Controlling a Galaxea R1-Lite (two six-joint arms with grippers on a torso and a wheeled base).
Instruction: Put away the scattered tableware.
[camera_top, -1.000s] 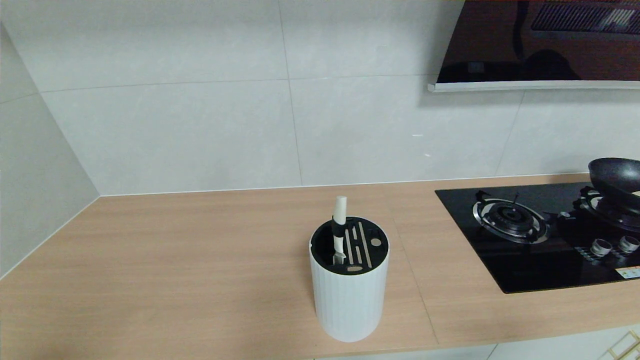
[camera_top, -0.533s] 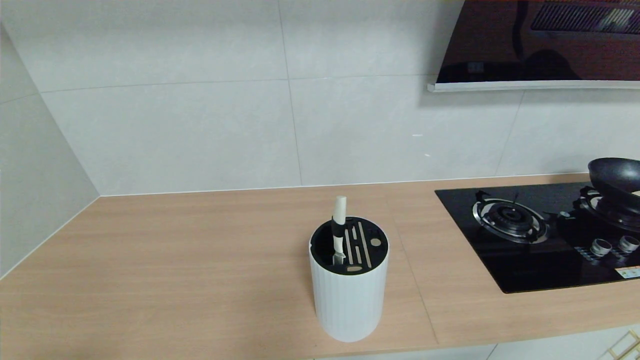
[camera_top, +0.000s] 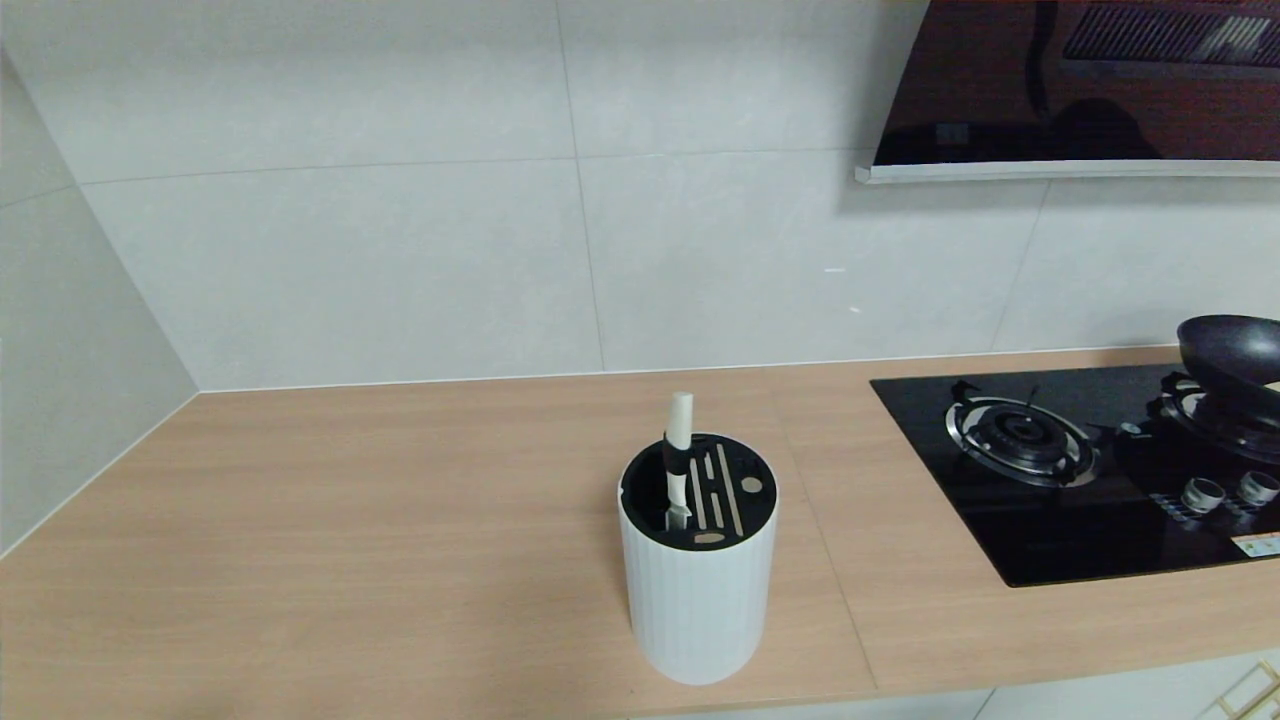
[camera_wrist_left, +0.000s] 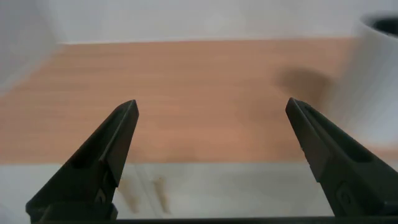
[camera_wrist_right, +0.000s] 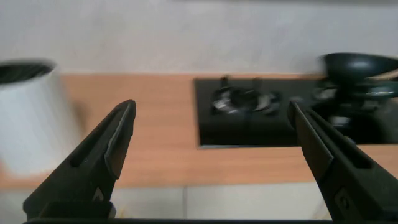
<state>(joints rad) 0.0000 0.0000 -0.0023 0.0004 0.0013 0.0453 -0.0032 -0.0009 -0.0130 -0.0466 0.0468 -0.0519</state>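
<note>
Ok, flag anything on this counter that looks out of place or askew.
Nothing stands out. The knife stands upright in the white holder, which sits near the front edge of the counter; the pan rests on the stove.

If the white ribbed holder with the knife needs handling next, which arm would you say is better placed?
Right, but only slightly. The white ribbed cylindrical holder stands just right of centre on the wooden counter, and more of it shows before the open right hand than before the open left hand.
</note>
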